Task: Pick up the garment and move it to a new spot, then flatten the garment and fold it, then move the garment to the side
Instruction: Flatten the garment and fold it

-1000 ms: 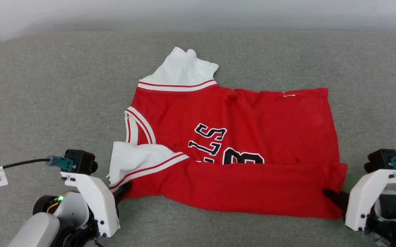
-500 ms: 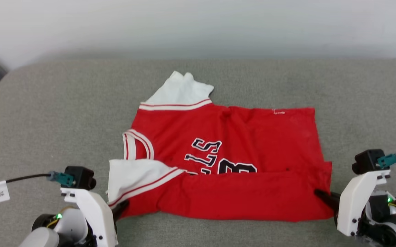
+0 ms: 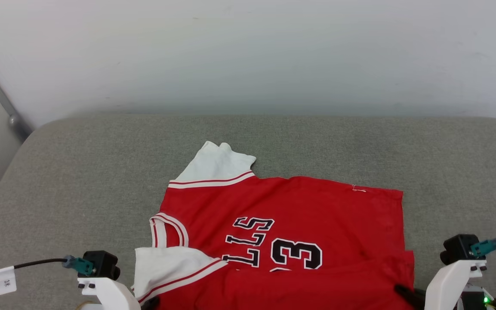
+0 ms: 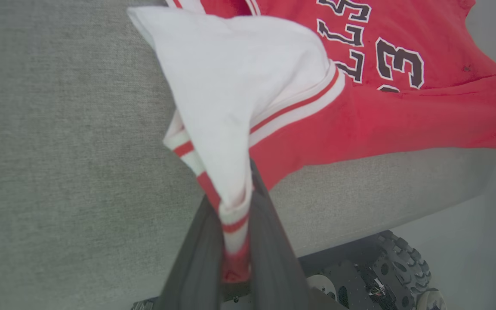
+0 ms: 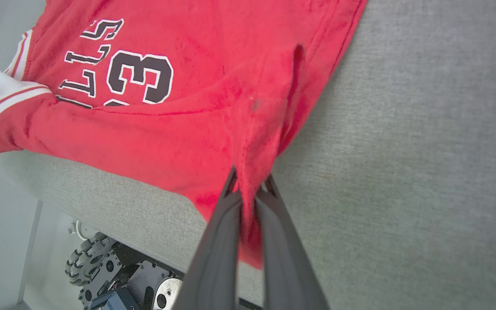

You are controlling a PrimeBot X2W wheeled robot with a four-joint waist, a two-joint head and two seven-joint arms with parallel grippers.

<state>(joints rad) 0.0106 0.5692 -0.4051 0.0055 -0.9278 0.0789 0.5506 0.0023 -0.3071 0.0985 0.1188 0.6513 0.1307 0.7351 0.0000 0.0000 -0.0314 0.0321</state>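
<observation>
Red garment (image 3: pixel 291 224) spread on the grey bench (image 3: pixel 80 172), number 23 facing up (near edge folded back over part of the lettering), left tool (image 4: pixel 230 189) clenched on its white sleeve, right tool (image 5: pixel 251 174) clenched on its red hem corner.

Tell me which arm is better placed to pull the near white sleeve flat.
Left, most likely: the left fingers pinch that sleeve by its striped cuff, while the right fingers grip the jersey at its red corner on the opposite side.
</observation>
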